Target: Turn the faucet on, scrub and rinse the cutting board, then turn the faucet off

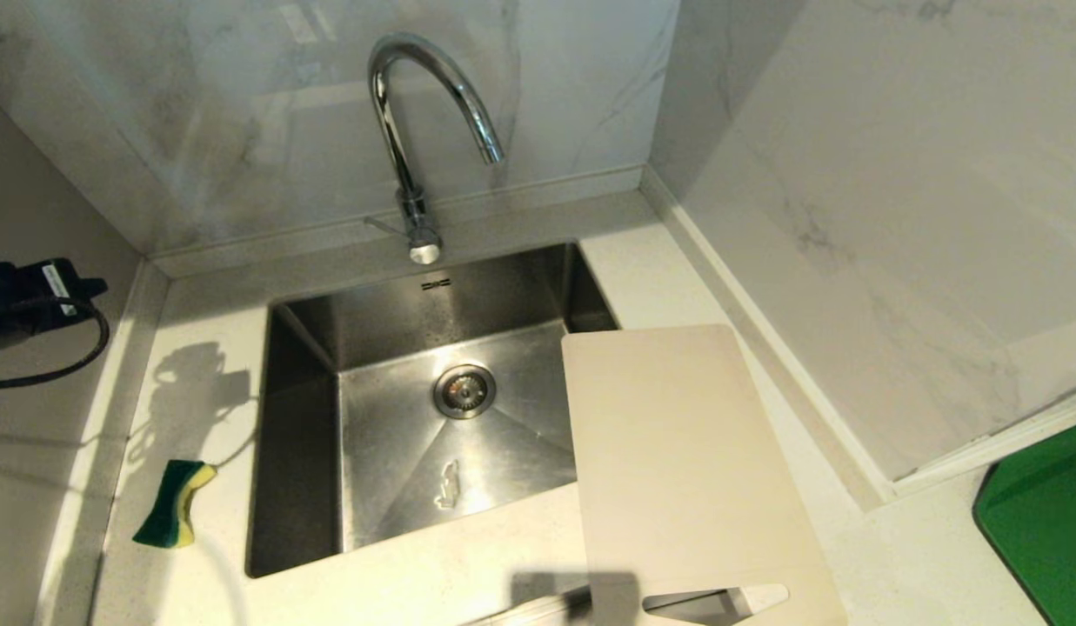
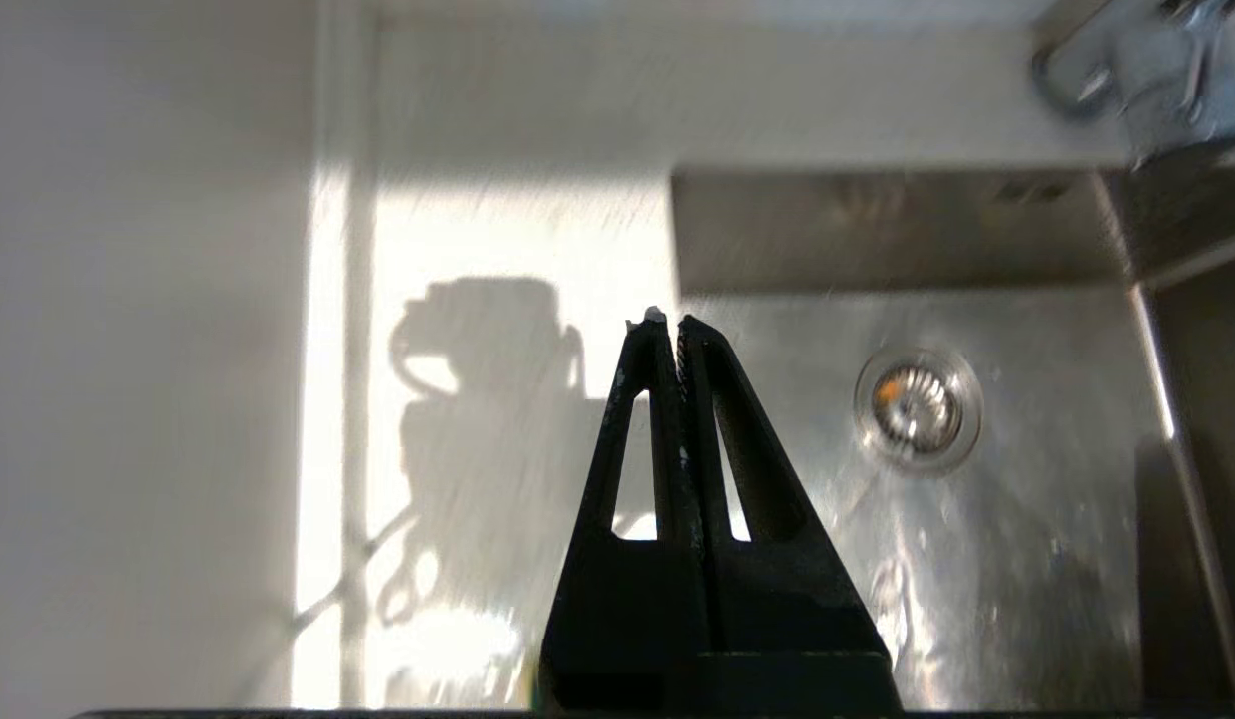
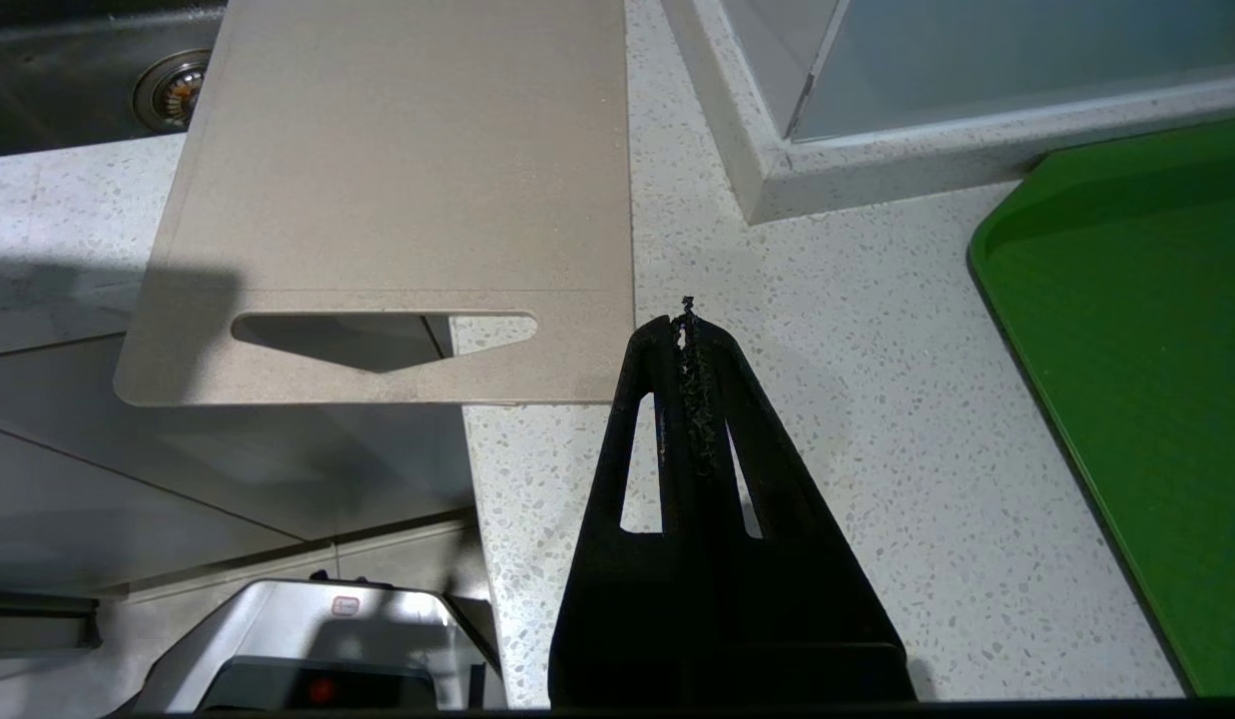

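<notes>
We see the large beige plastic cutting board [image 1: 677, 461] bridging the steel sink [image 1: 303, 435] at its four o'clock, probably staged for rinsing under the chrome gooseneck faucet [image 1: 407, 130], while both our black grippers, left [image 2: 667, 325] and right [image 3: 685, 320], stand closed and empty.

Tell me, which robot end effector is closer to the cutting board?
Right. The right end effector, shut, sits just beside the cutting board, by the corner at its slot-handle end. The left end effector, also shut, is across the sink from it.

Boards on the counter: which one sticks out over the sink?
The beige cutting board, with the slot handle; the green board lies farther right, away from the sink.
</notes>
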Robot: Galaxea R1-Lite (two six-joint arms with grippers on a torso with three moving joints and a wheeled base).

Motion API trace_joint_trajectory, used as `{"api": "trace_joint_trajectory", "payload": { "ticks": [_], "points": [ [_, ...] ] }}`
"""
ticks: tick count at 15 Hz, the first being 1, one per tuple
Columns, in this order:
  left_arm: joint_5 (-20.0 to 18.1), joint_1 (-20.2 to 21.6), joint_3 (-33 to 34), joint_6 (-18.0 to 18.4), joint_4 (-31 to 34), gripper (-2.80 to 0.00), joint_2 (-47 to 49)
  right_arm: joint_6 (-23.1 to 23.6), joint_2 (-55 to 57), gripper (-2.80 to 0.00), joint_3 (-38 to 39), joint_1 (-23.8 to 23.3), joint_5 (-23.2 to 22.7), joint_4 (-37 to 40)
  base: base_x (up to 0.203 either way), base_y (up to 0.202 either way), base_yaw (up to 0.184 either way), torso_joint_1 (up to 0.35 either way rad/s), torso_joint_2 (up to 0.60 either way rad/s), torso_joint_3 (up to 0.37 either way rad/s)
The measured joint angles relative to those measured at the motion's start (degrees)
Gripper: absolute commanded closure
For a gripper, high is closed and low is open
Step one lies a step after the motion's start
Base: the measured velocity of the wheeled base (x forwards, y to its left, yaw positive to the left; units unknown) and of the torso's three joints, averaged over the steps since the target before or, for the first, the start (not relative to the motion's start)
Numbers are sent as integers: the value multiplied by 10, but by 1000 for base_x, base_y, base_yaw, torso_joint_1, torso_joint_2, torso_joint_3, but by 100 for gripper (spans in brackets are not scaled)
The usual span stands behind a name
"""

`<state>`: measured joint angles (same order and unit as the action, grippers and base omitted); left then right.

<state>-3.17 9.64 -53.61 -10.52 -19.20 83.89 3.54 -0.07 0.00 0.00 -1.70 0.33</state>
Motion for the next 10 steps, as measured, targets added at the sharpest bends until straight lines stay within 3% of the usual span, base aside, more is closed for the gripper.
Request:
{"api": "trace_joint_trajectory", "payload": {
  "ticks": [5, 10],
  "points": [
    [2, 4, 135, 4, -1, 0, -101, 0, 0, 0, 0, 0, 0, 0, 0, 0, 0, 0, 0, 0],
    [-3, 20, 255, 35, -16, 0, -212, 0, 0, 0, 0, 0, 0, 0, 0, 0, 0, 0, 0, 0]
  ]
}}
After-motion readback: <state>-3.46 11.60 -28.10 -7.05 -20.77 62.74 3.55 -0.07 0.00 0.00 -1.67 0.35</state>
